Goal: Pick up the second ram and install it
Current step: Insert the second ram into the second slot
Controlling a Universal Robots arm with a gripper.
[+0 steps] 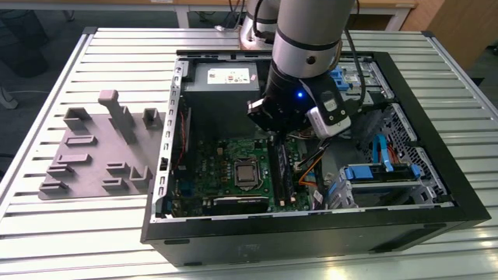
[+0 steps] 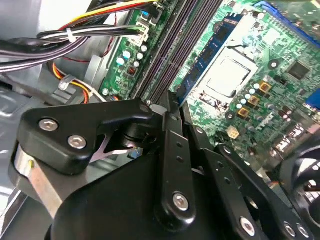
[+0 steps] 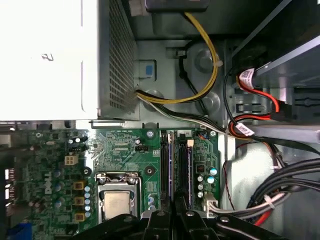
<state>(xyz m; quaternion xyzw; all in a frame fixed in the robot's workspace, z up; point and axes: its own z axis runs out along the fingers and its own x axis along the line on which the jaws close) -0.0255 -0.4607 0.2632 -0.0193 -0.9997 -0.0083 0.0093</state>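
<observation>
Gripper [image 2: 167, 107] hanging low inside open PC case [image 1: 435, 192], directly over memory slots [image 3: 175, 165] beside CPU socket [image 3: 116, 200]. Fingers looking nearly closed, tips at slot line, presumably pressing second ram [image 3: 172, 167] home; grip on it, cannot tell. Fixture plate [image 1: 93, 157] lying outside case.

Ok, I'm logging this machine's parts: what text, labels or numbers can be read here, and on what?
No text here is clear enough to quote.
Power supply sticker, exterior view: print too small to read.
Motherboard lettering, first wrist view: too blurred to quote.
Cable tags, first wrist view: too small to read.
</observation>
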